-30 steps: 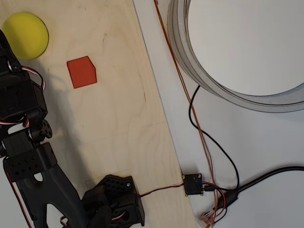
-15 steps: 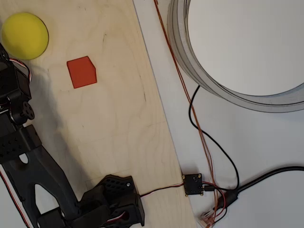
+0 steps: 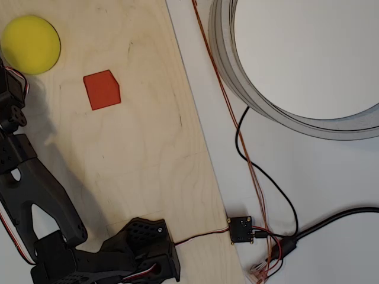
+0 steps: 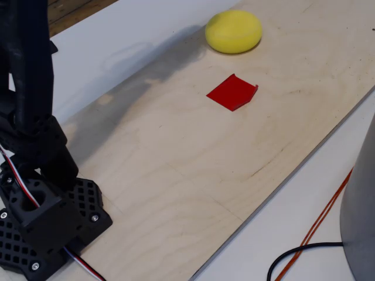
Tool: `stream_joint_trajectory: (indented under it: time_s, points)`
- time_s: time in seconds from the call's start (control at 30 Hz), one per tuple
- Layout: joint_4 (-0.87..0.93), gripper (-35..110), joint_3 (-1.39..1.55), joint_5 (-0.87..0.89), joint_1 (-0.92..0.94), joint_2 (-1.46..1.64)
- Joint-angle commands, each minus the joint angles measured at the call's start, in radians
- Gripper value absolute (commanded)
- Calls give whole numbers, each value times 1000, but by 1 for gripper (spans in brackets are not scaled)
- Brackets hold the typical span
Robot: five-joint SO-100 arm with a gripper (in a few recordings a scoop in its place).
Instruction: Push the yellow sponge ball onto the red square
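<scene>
Meanwhile, arm (image 3: 35, 195): swings off left, away from yellow sponge ball (image 3: 31, 44).
Red square (image 3: 102, 89): uncovered; push pending.
End effector: state untellable.

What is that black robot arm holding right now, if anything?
It cannot be told: its gripper's fingertips are not visible. The round yellow foam ball lies free on the wooden board, apart from the flat red square patch.

Matte black printed arm (image 3: 35, 195), perforated base (image 4: 50, 225) (silver screws), red-white-black servo wires (image 4: 20, 181).
</scene>
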Motion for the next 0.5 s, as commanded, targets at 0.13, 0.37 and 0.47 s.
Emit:
stream_joint_trajectory:
  time_s: [0.13,0.37,0.47]
  points:
    - [152,20,-308,48,32,-167]
    - [184,20,-345,57,64,-210]
    - [192,20,-344,55,83,-213]
